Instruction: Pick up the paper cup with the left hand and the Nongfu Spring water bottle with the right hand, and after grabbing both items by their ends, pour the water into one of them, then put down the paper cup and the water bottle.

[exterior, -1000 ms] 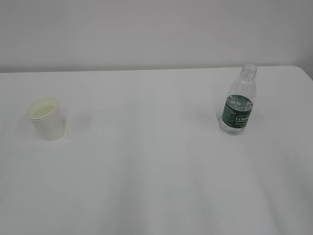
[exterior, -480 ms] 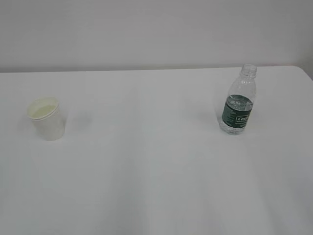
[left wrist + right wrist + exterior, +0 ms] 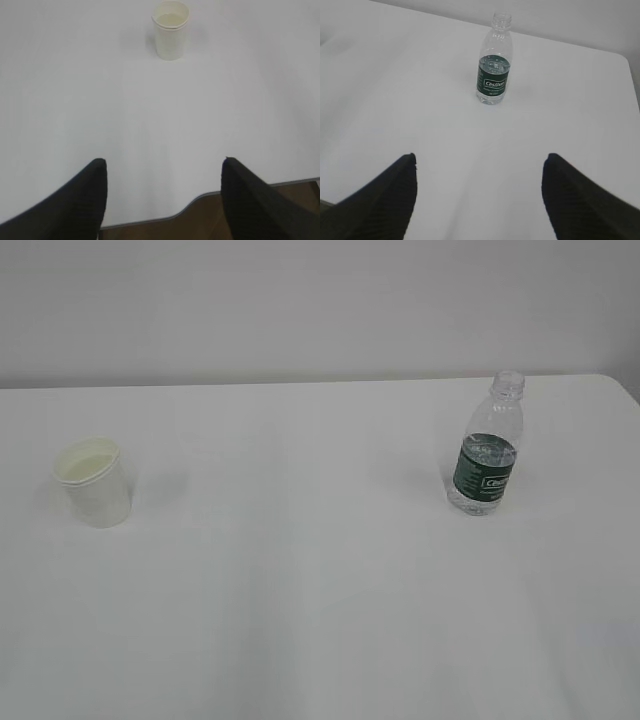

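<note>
White surface [image 3: 320, 620] holds a light, squashy paper cup [image 3: 95, 483] and slippery bottle [image 3: 487, 455]; grab each gently low down, both grippers [image 3: 164, 197] [image 3: 479, 192] wide apart.

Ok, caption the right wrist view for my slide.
Open right hand hovers over the white table, facing an upright, capless water bottle standing well ahead of its fingers.

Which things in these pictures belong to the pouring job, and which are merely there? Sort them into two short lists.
Belong to the job:
- paper cup, upright on the left
- water bottle, upright and capless, on the right
- left end effector, open, empty
- right end effector, open, empty

Merely there:
- white table
- plain wall behind it
</note>
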Tool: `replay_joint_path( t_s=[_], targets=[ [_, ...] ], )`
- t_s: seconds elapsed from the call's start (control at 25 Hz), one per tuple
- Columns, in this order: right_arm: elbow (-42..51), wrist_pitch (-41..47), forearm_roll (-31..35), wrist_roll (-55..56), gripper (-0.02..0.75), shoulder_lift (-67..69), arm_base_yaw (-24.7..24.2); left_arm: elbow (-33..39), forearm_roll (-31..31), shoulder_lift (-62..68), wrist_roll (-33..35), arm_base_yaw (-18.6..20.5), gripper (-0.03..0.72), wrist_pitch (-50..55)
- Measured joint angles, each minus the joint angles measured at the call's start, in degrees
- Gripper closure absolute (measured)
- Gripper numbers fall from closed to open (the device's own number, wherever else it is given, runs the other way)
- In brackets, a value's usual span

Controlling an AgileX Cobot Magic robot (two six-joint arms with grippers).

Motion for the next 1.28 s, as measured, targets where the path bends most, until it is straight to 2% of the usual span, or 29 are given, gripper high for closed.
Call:
replay_joint_path(
  t_s=[1.04,1.28],
  targets=[
    [1.32,-2.00,-0.34,0.82,0.147,0.00,0.00,2.14,0.00,0.00,0.00,0.00,0.186,-5.57],
    [-0.76,3.01,-0.34,1.19,0.147,0.00,0.00,2.14,0.00,0.00,0.00,0.00,0.186,-5.57]
  ],
)
